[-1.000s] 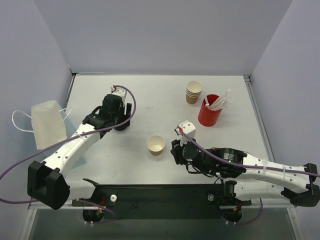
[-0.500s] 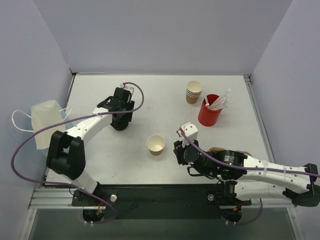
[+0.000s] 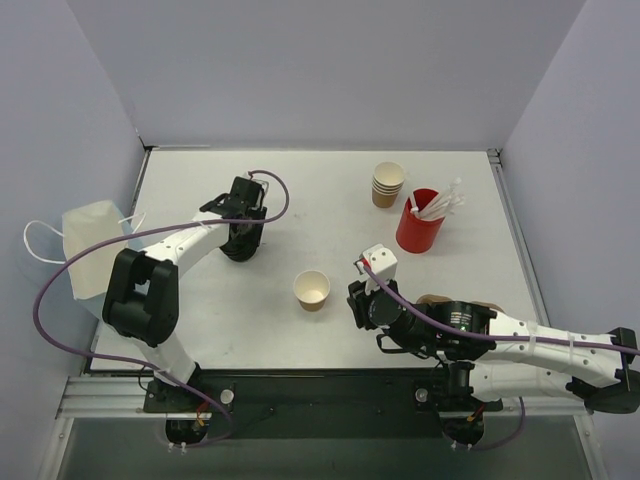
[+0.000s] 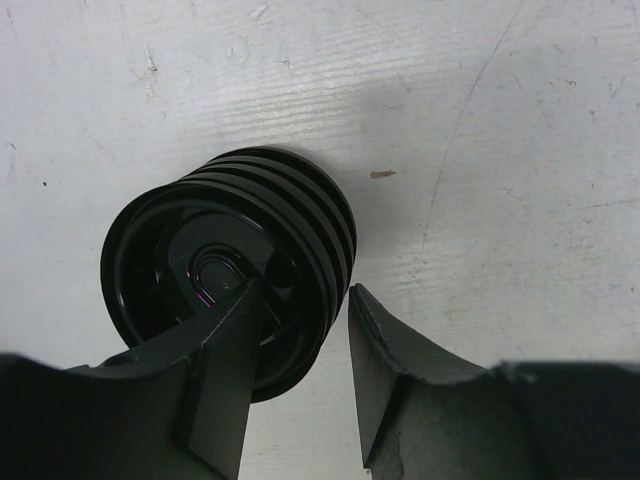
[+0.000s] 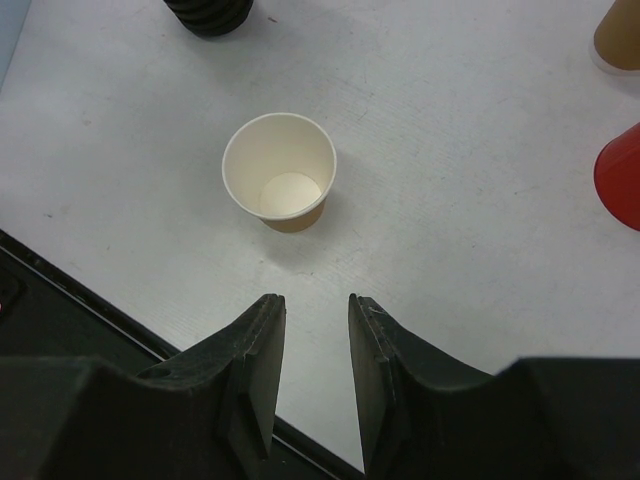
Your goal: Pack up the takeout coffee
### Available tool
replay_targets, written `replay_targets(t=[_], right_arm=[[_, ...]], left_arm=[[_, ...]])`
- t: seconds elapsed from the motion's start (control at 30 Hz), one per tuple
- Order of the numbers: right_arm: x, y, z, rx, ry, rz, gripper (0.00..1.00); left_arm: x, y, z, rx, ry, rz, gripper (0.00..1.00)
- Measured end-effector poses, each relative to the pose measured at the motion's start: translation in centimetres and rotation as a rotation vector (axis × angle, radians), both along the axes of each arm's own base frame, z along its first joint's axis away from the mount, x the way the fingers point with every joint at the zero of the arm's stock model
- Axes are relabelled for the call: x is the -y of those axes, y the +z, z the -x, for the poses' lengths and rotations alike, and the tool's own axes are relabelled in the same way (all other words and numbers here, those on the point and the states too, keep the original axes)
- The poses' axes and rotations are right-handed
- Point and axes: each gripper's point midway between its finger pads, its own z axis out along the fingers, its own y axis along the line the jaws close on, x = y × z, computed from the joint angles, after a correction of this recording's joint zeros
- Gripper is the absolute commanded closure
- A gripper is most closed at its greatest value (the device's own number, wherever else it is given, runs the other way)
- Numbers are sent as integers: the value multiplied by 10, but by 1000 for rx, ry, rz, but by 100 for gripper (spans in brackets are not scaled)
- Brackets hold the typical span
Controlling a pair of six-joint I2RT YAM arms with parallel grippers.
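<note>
Left gripper (image 4: pixel 302 300) moved further over the stack of black lids (image 4: pixel 150 260), jaws narrowed astride its rim, left arm (image 3: pixel 140 295) elbow raised.

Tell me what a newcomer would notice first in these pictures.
The left gripper has its jaws astride the rim of a stack of black lids left of mid-table, one finger inside the top lid. A lone lidless paper cup stands mid-table, in front of the right gripper, whose jaws are empty. A red cup stands far right.

White table (image 3: pixel 300 190) — carries: stack of black lids (image 4: pixel 300 215), left of centre; lidless brown paper cup (image 3: pixel 312 290), middle; stack of brown cups (image 3: pixel 387 186) and red cup (image 3: pixel 417 222) of white sticks, far right.
</note>
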Motion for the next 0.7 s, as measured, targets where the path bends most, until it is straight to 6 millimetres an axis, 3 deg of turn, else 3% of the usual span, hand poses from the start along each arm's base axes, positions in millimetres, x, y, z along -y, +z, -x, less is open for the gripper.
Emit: replay_targets(t=[0.23, 0.7], right_arm=[[0, 0, -1, 3, -3, 2, 68], [-1, -3, -1, 1, -5, 17, 67]], left_arm=[[0, 0, 0, -2, -5, 1, 62], [6, 2, 1, -13, -22, 27, 64]])
